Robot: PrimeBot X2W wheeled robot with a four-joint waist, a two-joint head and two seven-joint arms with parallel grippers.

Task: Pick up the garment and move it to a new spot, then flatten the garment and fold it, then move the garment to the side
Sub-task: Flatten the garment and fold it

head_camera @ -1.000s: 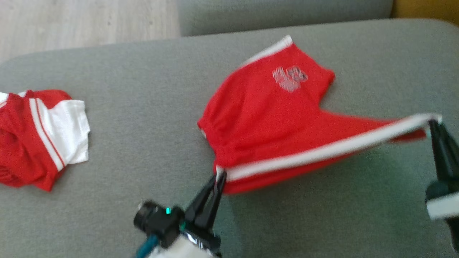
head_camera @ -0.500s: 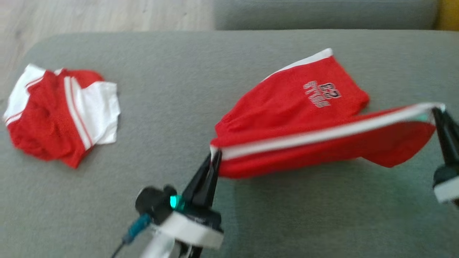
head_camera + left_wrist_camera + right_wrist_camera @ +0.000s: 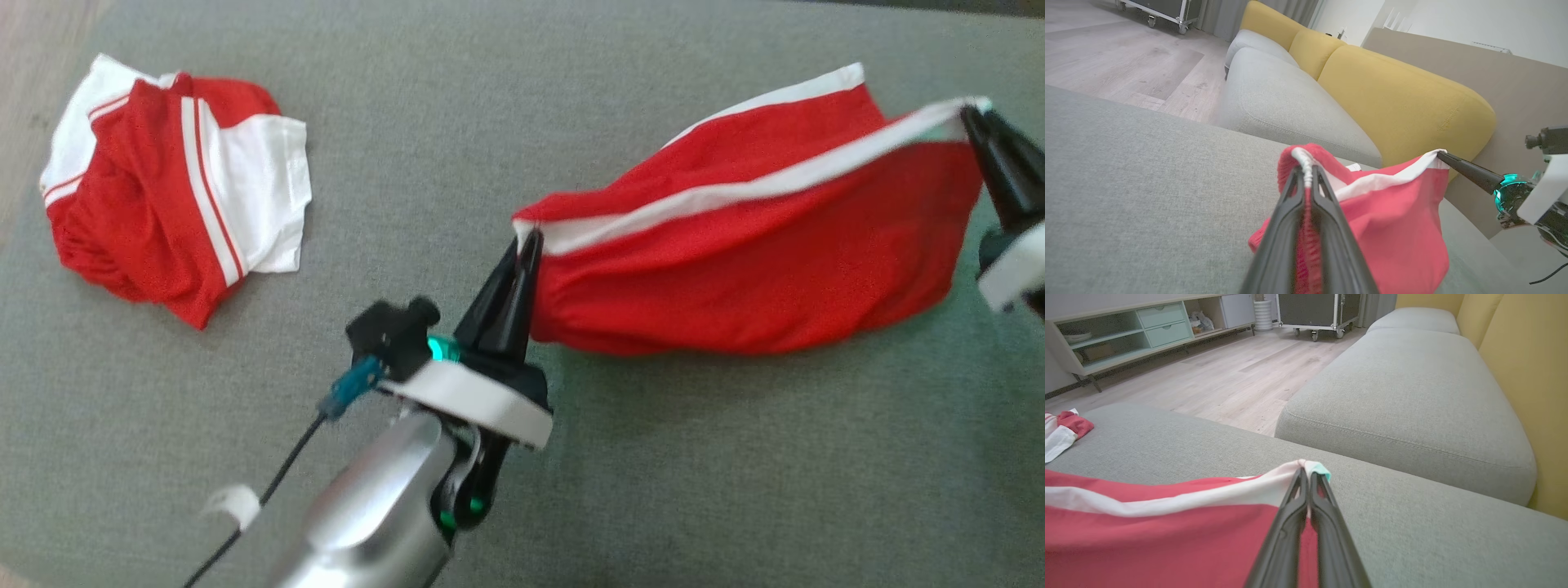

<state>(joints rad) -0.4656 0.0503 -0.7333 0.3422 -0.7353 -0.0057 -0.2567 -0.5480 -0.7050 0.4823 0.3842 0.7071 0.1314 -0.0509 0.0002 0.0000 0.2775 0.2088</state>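
Grey cushion (image 3: 735, 457), crumpled jersey (image 3: 171, 204) atop

You can read no text, brand, number or sign in these views. The red garment (image 3: 735, 269), at the centre right of the head view, turns plain cloth and a white stripe (image 3: 735, 192) toward you. A small white tab (image 3: 1354, 166) at its edge, in the middle of the left wrist view, is too small to read. The teal spot (image 3: 1323, 469) in the lower middle of the right wrist view is just the gripper's light on the white hem.
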